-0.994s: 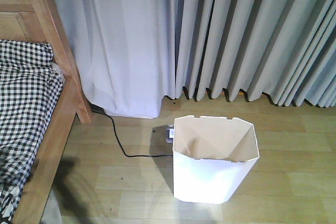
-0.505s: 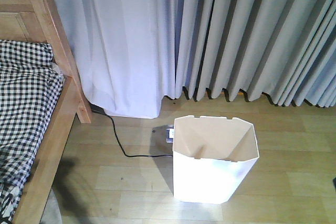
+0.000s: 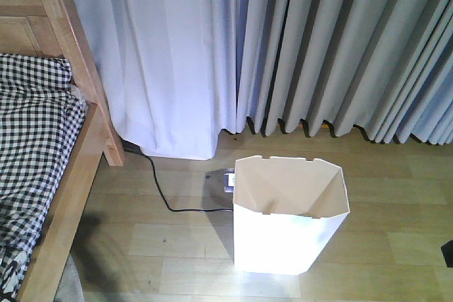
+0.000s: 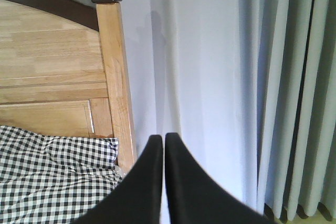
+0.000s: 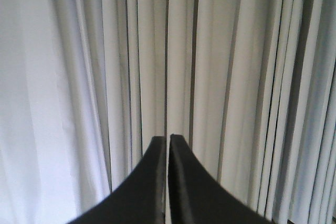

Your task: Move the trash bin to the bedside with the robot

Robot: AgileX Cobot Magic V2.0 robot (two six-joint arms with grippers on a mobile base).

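Note:
The white trash bin (image 3: pixel 283 245) stands upright on the wooden floor, right of centre in the front view, its cream inside showing. The bedside is at the left: a light wooden bed frame (image 3: pixel 74 175) with black-and-white check bedding (image 3: pixel 28 132). A stretch of floor separates bin and bed. My left gripper (image 4: pixel 164 137) is shut with nothing in it, facing the bedpost (image 4: pixel 113 77) and white curtain. My right gripper (image 5: pixel 168 139) is also shut and empty, facing grey curtain folds. A black bit of the robot (image 3: pixel 447 252) shows at the front view's right edge.
A loose black cable (image 3: pixel 159 189) runs over the floor from the bed's corner to a small box (image 3: pixel 228 180) just behind the bin. Long curtains (image 3: pixel 318 47) hang along the whole back.
A black part of the robot has come into the front view at its right edge. The bin and the bed have not moved.

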